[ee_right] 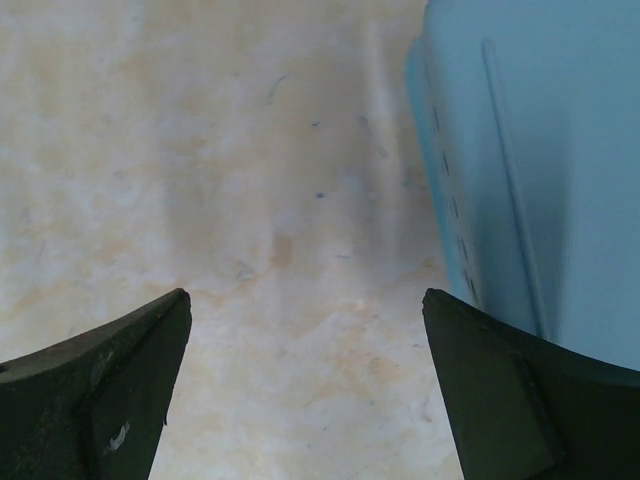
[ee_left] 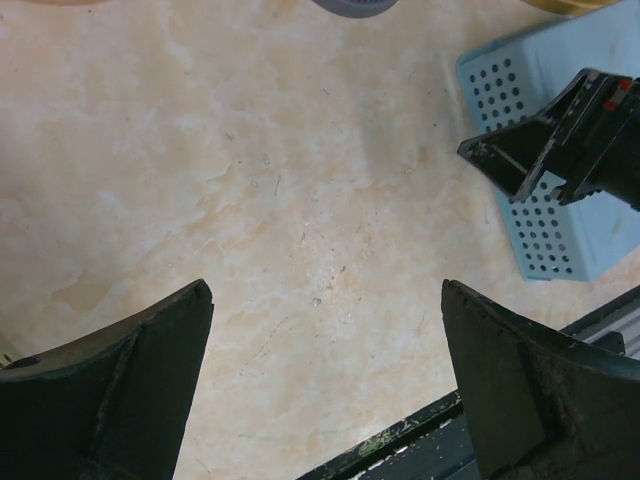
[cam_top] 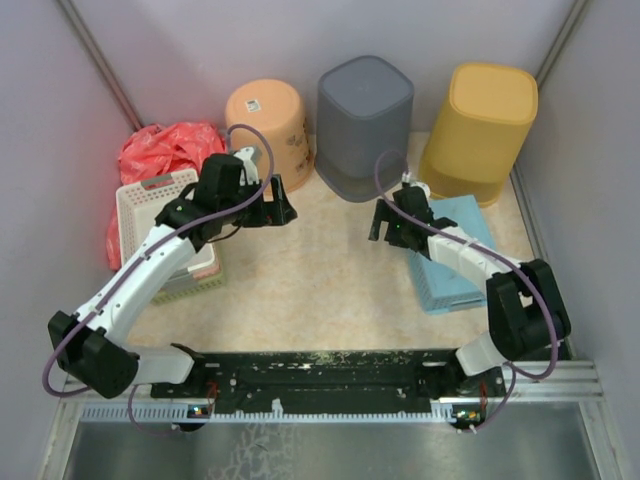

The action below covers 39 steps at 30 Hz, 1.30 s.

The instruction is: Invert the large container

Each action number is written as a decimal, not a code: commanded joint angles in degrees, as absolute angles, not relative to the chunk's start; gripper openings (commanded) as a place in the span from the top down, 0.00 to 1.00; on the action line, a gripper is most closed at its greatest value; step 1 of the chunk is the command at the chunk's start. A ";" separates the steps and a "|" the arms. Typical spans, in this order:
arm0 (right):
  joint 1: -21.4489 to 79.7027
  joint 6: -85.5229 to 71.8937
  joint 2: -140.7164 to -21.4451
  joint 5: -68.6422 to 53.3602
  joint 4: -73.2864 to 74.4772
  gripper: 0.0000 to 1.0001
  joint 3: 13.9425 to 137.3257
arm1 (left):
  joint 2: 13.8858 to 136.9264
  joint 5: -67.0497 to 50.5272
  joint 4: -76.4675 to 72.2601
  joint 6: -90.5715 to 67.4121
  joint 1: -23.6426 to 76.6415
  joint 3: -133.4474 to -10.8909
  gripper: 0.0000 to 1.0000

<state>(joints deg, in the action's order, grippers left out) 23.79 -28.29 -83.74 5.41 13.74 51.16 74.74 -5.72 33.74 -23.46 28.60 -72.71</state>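
The mottled beige table (cam_top: 320, 285) carries an orange bucket (cam_top: 268, 118), a grey bin (cam_top: 363, 122) and a yellow bin (cam_top: 482, 128) along its far side, all bottom-up. A pale blue basket (cam_top: 452, 262) lies at the right, with stacked baskets (cam_top: 158, 205) and a red bag (cam_top: 165, 148) at the left.

Arm links (cam_top: 150, 265): white shells, black joint housings.
Cables (cam_top: 255, 130): purple, one loop per arm.
Left gripper (cam_top: 287, 203): black, two wedge-shaped fingers.
Right gripper (cam_top: 376, 222): black, small red marks.
Base rail (cam_top: 330, 375): black, scuffed.
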 commanded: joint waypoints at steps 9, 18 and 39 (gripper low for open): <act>12.72 -32.94 -76.68 24.76 16.90 0.01 46.21 | 73.85 4.05 42.11 -18.63 27.01 -77.54 0.00; 7.63 -30.92 -75.67 26.43 18.54 0.01 45.26 | 73.59 5.78 47.83 -17.26 22.47 -80.05 0.00; 5.71 -30.37 -60.71 -2.64 8.71 0.05 38.04 | 74.84 25.91 52.45 -23.93 13.91 -73.79 0.12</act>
